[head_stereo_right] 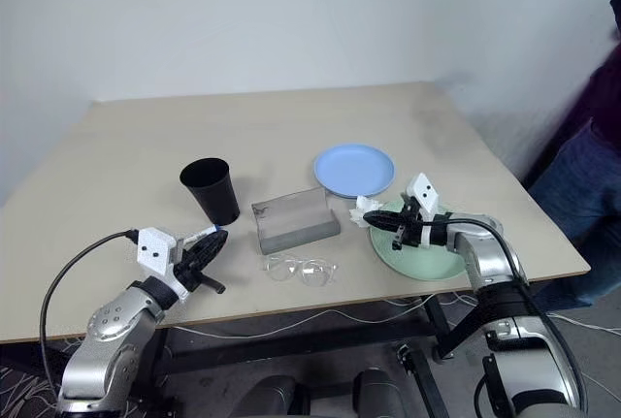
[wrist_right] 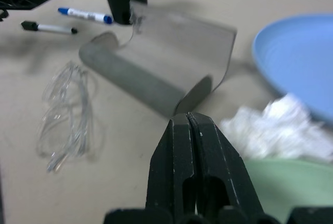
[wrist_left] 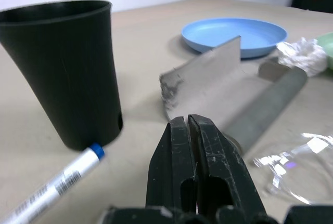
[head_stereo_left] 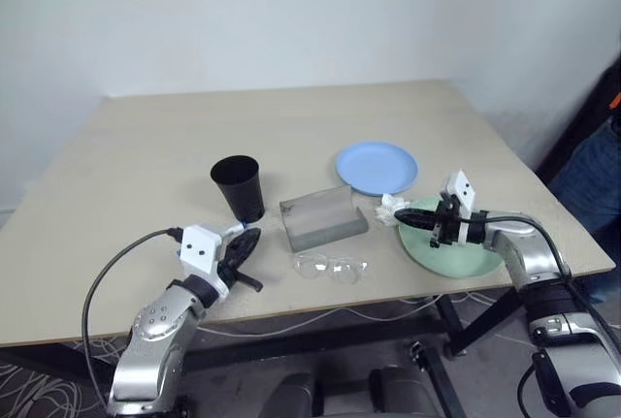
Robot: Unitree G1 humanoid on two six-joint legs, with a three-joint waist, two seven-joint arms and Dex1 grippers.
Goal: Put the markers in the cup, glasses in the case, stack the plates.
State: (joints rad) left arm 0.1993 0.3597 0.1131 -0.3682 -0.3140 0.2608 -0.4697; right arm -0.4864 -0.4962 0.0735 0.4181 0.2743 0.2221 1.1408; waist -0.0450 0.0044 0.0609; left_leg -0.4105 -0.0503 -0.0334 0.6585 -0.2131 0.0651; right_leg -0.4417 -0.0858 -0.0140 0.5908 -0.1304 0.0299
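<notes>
Beige table [head_stereo_left: 291, 117] stands before a plain white wall, and at 3 o'clock, past its edge, is a person's leg in blue jeans [head_stereo_left: 592, 180]. A crumpled white tissue [head_stereo_left: 393, 207] lies at the mint green plate's [head_stereo_left: 456, 255] rim, between it and the light blue plate [head_stereo_left: 376, 167], just beside the right gripper [head_stereo_left: 412, 220]. That gripper has its fingers pressed together, empty, over the green plate, pointing toward 9 o'clock at the open grey case [head_stereo_left: 323, 216]. The clear glasses [head_stereo_left: 330, 267] lie at 6 o'clock from the case. The left gripper [head_stereo_left: 248, 246], also pressed together and empty, points to 1 o'clock; the black cup [head_stereo_left: 238, 185] stands upright just beyond it. The blue-capped marker [wrist_right: 86, 15] lies at the cup's foot, and the dark-capped marker [wrist_right: 49, 27] lies near it.
</notes>
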